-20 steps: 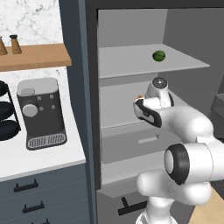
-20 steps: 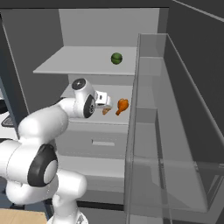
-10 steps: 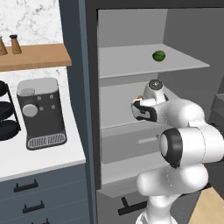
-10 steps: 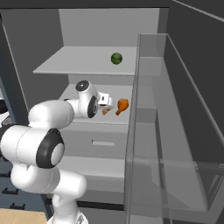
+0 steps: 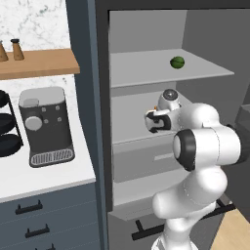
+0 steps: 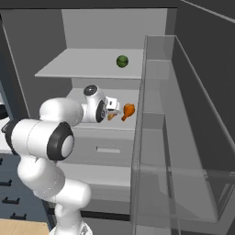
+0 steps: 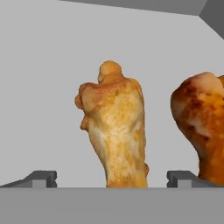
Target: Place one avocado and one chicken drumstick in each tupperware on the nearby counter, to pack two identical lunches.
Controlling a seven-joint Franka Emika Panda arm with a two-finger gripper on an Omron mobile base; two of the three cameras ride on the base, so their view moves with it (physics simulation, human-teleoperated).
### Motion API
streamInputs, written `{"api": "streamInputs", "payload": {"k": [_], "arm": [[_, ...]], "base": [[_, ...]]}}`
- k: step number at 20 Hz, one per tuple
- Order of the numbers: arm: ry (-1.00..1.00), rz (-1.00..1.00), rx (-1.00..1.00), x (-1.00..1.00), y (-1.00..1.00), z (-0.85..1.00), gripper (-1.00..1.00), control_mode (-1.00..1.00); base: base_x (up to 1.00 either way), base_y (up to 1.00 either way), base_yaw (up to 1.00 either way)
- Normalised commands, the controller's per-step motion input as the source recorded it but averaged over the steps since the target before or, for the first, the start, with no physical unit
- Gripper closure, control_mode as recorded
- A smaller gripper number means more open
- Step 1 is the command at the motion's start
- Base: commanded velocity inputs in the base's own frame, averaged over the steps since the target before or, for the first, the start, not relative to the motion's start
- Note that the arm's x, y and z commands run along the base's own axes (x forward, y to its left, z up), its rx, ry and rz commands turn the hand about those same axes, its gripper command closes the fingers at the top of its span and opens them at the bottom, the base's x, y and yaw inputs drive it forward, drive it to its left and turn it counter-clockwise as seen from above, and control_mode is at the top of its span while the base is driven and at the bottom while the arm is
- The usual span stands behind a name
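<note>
Two chicken drumsticks lie on the middle shelf of the open fridge. In the hand view one drumstick [image 7: 114, 127] stands between the two fingertips [image 7: 42, 177] of my open gripper [image 7: 111, 177], its thin end nearest me. The second drumstick [image 7: 201, 118] lies just to its right, outside the jaws. From the right base view the hand [image 6: 110, 104] covers most of the near drumstick [image 6: 111, 116], and the other drumstick [image 6: 128, 111] lies beside it. An avocado [image 5: 177, 62] [image 6: 122, 61] rests on the top shelf. The tupperware is out of view.
The counter [image 5: 44, 176] lies left of the fridge with a coffee machine [image 5: 46, 127] on it and a wooden wall shelf [image 5: 39, 63] above. The fridge door [image 6: 183, 137] stands open on the right. A drawer [image 5: 146, 161] sits under the middle shelf.
The hand has moved a little lower and deeper onto the middle shelf toward the drumsticks, and the elbow has swung up. The jaws stay open.
</note>
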Motion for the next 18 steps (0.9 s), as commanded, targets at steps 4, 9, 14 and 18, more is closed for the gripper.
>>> {"api": "streamInputs", "payload": {"k": [4,9,14,18], "arm": [[0.01,0.00,0.00,0.11,-0.21,-0.18,-1.00,-1.00],[0.00,0.00,0.00,0.04,-0.08,-0.17,-1.00,-1.00],[0.00,0.00,0.00,0.02,0.00,-0.15,-1.00,-1.00],[0.00,0.00,0.00,0.00,0.00,-0.18,1.00,-1.00]], "base": [[0.00,0.00,0.00],[0.00,0.00,0.00],[0.00,0.00,0.00],[0.00,0.00,0.00]]}}
